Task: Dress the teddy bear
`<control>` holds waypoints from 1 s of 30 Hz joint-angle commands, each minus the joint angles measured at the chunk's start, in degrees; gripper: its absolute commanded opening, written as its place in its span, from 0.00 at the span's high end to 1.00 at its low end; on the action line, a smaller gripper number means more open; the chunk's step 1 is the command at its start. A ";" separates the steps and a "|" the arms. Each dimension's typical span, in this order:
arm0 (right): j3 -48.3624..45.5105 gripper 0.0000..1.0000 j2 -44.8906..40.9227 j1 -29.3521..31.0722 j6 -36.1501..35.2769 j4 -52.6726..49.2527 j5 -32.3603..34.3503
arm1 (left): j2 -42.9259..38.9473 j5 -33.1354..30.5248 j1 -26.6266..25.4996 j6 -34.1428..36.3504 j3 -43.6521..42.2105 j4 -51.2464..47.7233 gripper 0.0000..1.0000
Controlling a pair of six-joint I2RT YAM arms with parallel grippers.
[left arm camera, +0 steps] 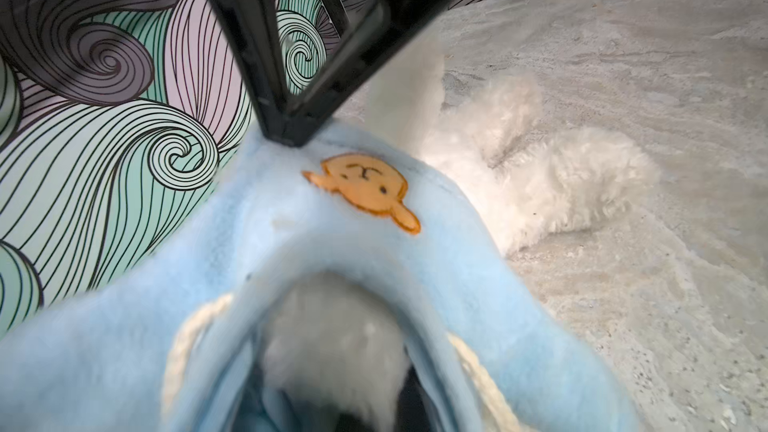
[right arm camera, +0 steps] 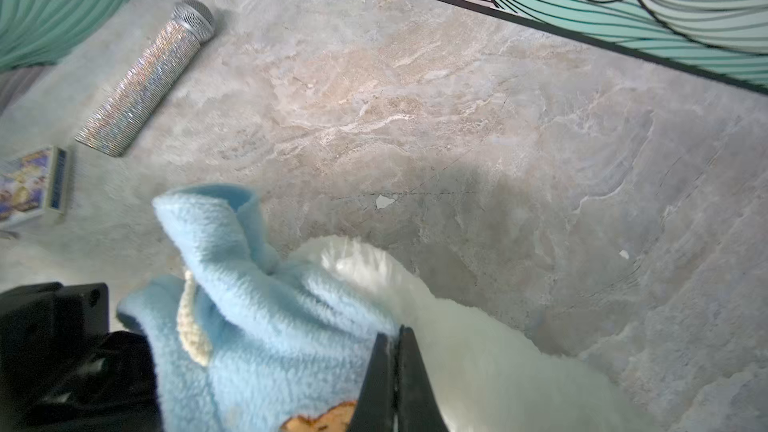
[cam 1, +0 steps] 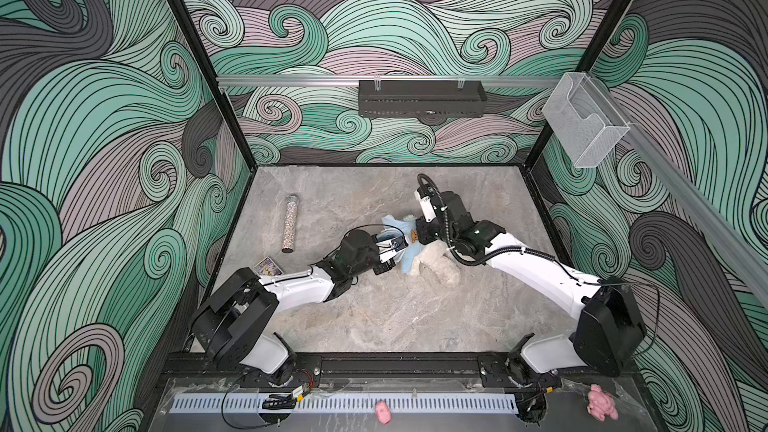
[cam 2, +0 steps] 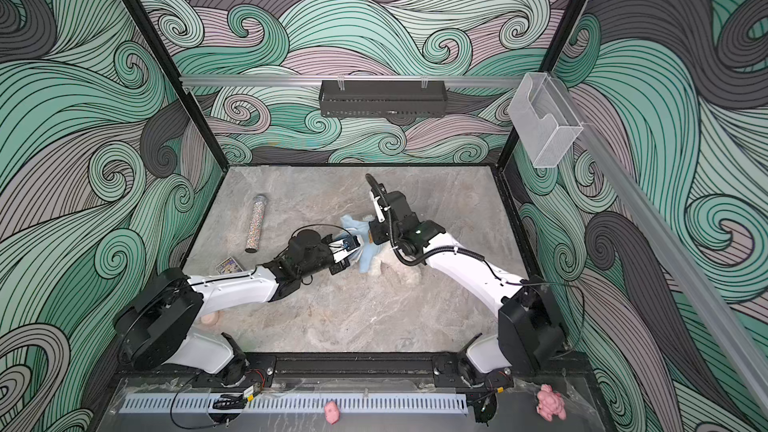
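The white fluffy teddy bear (cam 1: 438,270) (cam 2: 397,274) lies mid-table, partly under a light blue fleece garment (cam 1: 409,259) (cam 2: 365,261) with an orange bear patch (left arm camera: 365,189). My left gripper (cam 1: 397,245) (cam 2: 353,243) is at the garment's left side, its fingers buried in the fleece (left arm camera: 291,243), shut on it. My right gripper (right arm camera: 397,334) (cam 1: 419,238) has its jaws pressed together on the garment's edge just beside the patch. In the left wrist view the fleece rises to a peak at the right gripper's fingertips (left arm camera: 286,139). White fur (right arm camera: 478,347) shows right behind that edge.
A glittery microphone (cam 1: 291,224) (right arm camera: 145,81) and a small printed box (cam 1: 268,266) (right arm camera: 33,184) lie at the table's left. Two pink plush toys (cam 1: 382,411) (cam 1: 600,405) sit on the front ledge. A black tray (cam 1: 422,97) and a clear holder (cam 1: 586,118) hang on the walls.
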 commanded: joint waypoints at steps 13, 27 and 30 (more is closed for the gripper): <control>-21.09 1.00 -4.72 -19.80 21.10 11.81 -12.48 | -11.49 -16.83 -1.43 -19.27 -9.75 13.71 1.00; -8.40 0.81 -2.66 -8.81 -1.12 4.29 -17.57 | -12.21 -19.00 0.12 -50.73 3.25 -23.83 1.00; -7.98 0.66 -6.04 -2.88 -7.31 2.91 -10.29 | -11.46 -12.85 2.40 -64.83 6.39 -31.59 1.00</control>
